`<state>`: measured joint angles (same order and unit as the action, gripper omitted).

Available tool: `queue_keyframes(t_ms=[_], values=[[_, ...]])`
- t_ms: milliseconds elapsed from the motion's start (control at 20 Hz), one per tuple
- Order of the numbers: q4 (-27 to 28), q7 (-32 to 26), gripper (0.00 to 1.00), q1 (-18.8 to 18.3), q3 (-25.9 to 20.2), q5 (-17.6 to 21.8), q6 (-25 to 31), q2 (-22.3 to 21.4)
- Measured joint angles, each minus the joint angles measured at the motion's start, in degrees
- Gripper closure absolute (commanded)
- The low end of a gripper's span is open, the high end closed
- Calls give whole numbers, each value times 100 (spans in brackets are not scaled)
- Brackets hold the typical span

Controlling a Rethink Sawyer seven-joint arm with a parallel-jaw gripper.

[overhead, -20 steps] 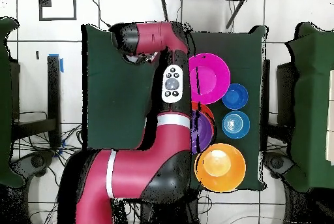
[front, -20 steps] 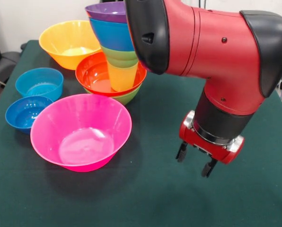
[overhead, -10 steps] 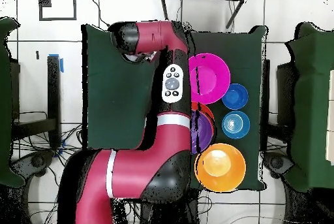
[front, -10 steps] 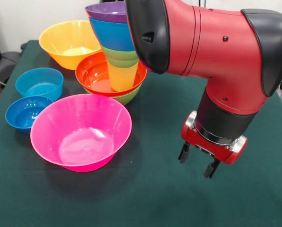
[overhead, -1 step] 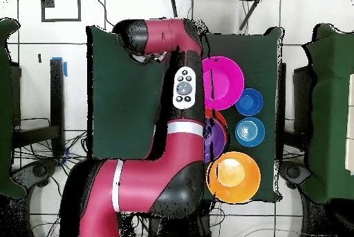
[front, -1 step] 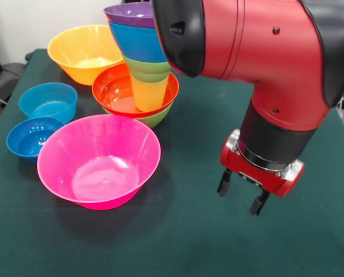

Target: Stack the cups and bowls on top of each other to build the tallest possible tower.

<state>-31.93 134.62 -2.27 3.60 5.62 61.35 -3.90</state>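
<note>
Along the desk's left edge sit two loose blue plastic bowls, a paler one behind a deeper blue one. Next come a large orange plastic bowl toward the far left corner and a large glossy pink plastic bowl nearer the front. Mid-desk stands the tower: medium green bowl, red-orange bowl, translucent yellow cup, small green bowl, blue bowl, purple bowl on top, so six pieces. Four bowls remain unstacked; I'd judge the job a little over half done. Toward the right, the tool hangs just above bare cloth, fingers apart, empty.
</note>
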Motion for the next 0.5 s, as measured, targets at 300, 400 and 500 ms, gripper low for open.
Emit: queue_keyframes(t_ms=[300,400,500], values=[[-73,-7,0,-173,4,2,1,-202],[-73,-25,0,-222,4,4,-1,-227],[-112,-80,0,-320,6,3,-2,-284]])
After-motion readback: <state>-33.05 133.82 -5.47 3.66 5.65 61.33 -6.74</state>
